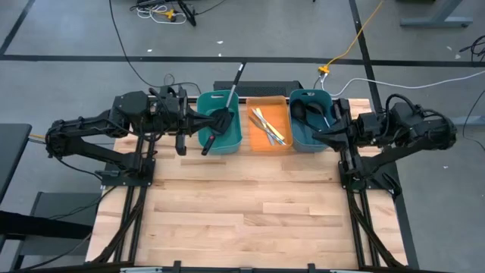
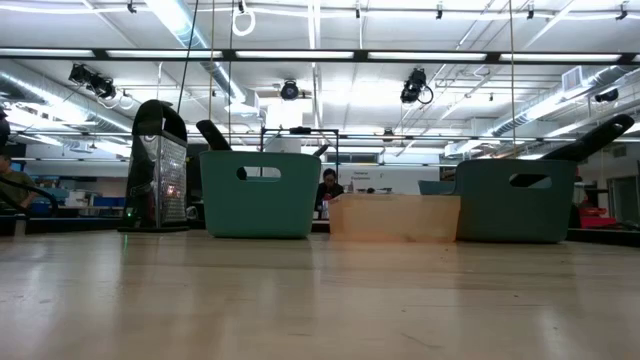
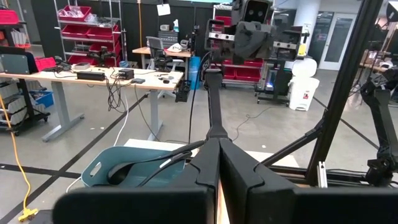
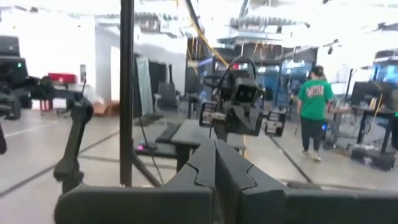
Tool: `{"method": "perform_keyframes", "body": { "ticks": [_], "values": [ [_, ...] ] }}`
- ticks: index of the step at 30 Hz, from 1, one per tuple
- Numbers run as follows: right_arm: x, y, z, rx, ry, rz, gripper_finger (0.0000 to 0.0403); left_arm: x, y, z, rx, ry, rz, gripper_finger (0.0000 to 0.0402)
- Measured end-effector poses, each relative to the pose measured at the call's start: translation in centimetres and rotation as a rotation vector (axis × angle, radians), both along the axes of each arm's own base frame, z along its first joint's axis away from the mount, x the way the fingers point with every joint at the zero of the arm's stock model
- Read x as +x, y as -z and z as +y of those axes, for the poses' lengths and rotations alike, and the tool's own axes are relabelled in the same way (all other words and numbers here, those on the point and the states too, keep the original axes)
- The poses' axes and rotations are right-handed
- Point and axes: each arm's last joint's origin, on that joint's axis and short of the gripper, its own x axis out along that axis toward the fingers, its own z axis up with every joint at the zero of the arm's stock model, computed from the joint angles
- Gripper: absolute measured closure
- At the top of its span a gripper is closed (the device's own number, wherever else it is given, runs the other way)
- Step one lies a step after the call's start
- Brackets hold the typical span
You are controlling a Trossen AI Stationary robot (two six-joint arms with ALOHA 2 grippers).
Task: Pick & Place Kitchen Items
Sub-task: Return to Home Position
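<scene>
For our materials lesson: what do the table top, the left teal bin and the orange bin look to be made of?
Table top: wood, likely sealed; pale planks with grain and joints, soft sheen in the low view. Left teal bin: probably moulded plastic, matte; even colour, rounded corners, cut-out handle slots. Orange bin: likely plastic too, smooth uniform colour.

No text, number or brand can be read. The pale print on a person's green shirt (image 4: 315, 93), far beyond the right fingers (image 4: 202, 168), and a white sheet (image 3: 163, 9), far beyond the left fingers (image 3: 208, 168), are too blurred.
</scene>
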Motion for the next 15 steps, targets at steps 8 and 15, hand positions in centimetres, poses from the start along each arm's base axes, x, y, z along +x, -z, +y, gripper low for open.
{"method": "perform_keyframes", "body": {
  "ticks": [8,15],
  "values": [
    [1.1,3.6,-1.1,-0.009,0.014,-0.001,0.0401,0.0,0.0,0.0,0.0,0.0,0.0,0.0388],
    [1.0,7.2,-2.3,-0.03,0.034,-0.024,0.0401,0.0,0.0,0.0,0.0,0.0,0.0,0.0388]
  ]
}}
